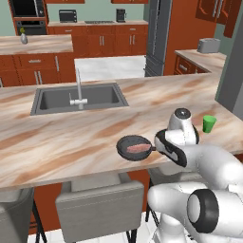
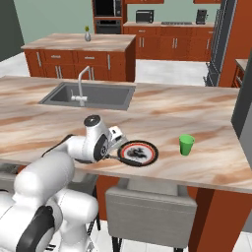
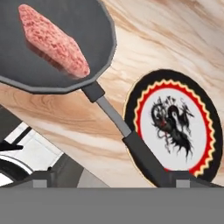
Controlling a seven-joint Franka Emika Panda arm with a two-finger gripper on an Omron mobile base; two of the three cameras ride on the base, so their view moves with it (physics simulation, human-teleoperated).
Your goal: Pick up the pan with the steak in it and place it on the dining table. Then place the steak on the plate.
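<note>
Small round dark grey pan (image 1: 135, 147) flat on the beige-and-brown veined marble dining table (image 1: 57, 142), close to its near edge, thin straight handle (image 3: 131, 140) running toward the plate's side. Inside it, a flat pinkish-red steak (image 3: 54, 41) with paler marbling, smaller than the pan's base. Just beside the pan, a flat round plate (image 3: 175, 124): dark rim, red and yellow scalloped ring, white centre with a dark dragon-like figure; handle passing over its edge.

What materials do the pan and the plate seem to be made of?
The pan: probably dark metal with a matte finish, even grey with no gloss. The plate: likely glazed ceramic, judging by its white centre with a printed dragon figure and red and black rim.
</note>
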